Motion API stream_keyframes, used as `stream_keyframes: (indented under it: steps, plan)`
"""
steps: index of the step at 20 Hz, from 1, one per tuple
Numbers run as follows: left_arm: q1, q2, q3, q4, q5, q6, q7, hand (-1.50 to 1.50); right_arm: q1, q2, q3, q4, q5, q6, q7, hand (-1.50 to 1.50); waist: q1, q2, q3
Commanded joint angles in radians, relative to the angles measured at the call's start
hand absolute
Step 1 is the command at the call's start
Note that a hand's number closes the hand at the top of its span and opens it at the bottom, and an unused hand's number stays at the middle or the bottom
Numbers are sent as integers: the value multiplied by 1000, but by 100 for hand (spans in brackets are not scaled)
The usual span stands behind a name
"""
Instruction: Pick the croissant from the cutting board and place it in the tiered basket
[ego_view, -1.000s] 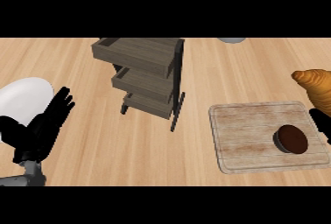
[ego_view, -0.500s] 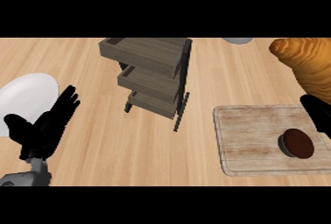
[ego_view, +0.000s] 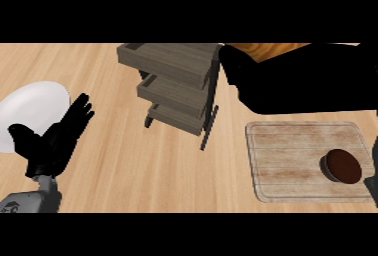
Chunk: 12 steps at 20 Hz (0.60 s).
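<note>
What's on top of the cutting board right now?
Only a dark round item lies on the cutting board. The croissant is off it, mostly hidden by the right hand.

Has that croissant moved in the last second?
Yes. The croissant, carried by the right hand, went from right of the cutting board up toward the tiered basket.

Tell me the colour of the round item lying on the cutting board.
Dark brown, seen in the head view: the round item lies near the right edge of the pale wooden cutting board.
</note>
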Motion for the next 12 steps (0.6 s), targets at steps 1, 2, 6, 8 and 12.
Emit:
stream_keyframes:
  steps: [1,2,6,8,12]
  plan:
    - [-24,-23,-18,50,-32,14,-21,0,-69,101,68,137,98,-56,95,150,-8,3,1]
    - [0,-25,-22,23,-43,28,-10,0,-131,128,51,147,81,-36,162,150,-7,-1,2]
    - [28,5,-5,-56,-12,-3,20,0,-151,171,46,309,136,-69,87,150,4,0,2]
    - [49,-23,-15,-33,-13,-3,-16,0,-120,206,40,302,141,-79,115,150,-5,-1,3]
    - [53,0,13,-49,5,-19,-2,0,-116,232,28,422,186,-111,25,150,-5,2,3]
